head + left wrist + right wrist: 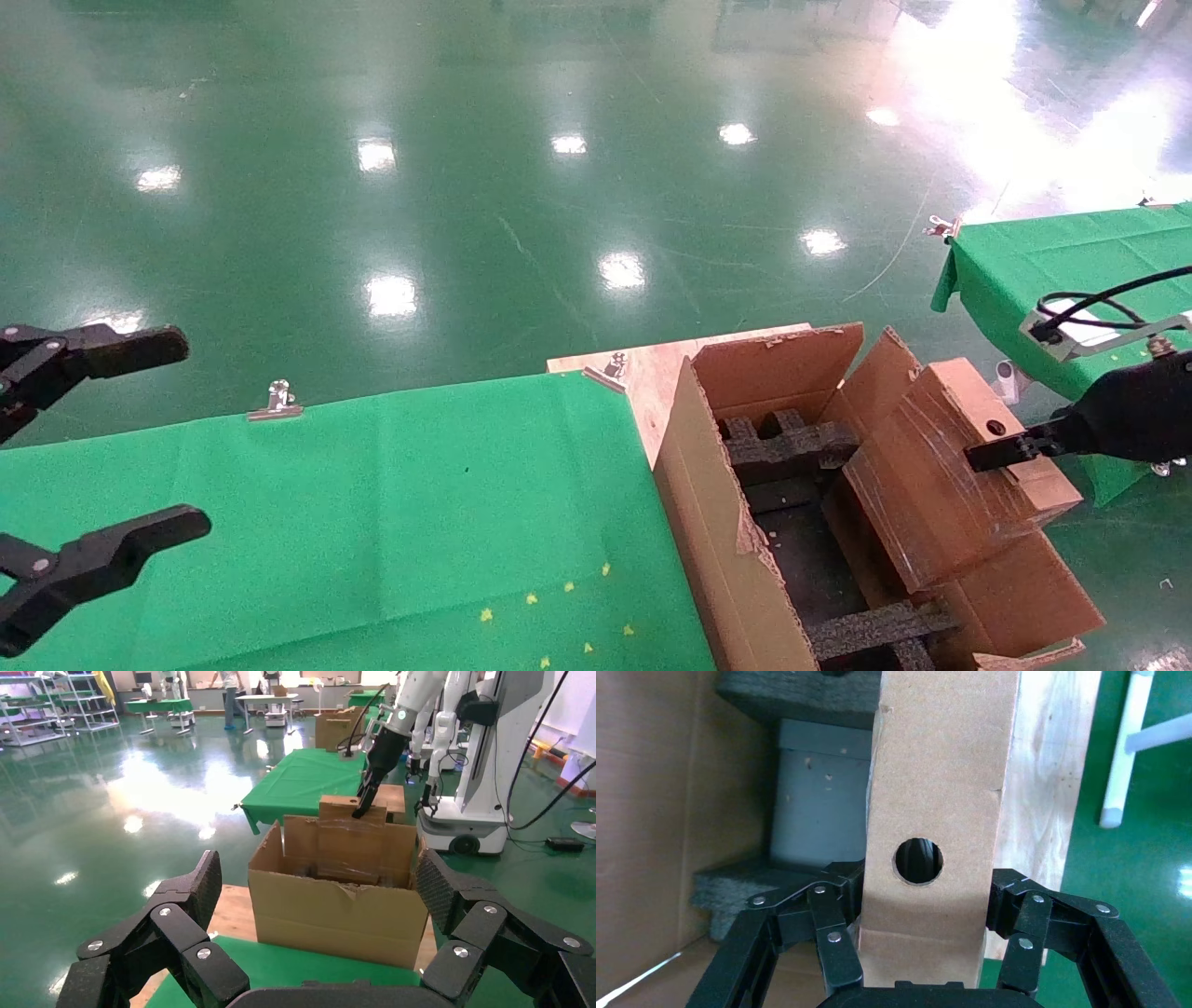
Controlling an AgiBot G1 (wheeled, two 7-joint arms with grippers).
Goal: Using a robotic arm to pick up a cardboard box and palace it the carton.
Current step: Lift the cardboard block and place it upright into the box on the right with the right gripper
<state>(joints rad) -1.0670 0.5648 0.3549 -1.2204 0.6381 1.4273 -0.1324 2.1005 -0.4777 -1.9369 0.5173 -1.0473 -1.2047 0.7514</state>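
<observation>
Right gripper [923, 941] fingers clamped on the cardboard box [941, 475], tilted over the carton [722, 522], left gripper [70, 457] fingers spread wide, holding nothing, above the bench [372, 513]

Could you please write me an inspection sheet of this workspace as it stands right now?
Surface: green cloth-covered table, clipped at its edge; bare wooden board beside the carton.
Job's things: small brown taped cardboard box with a round hole held tilted over the large brown corrugated carton; black foam inserts inside.
Clutter: small yellow specks on the cloth; silver binder clips.
Grippers: right tool shut on the small box's sides; left tool open, idle over the table's near left.
Cables: black cable looping above the right wrist.
Surroundings: glossy green floor; second green-covered table; another white robot beyond.
</observation>
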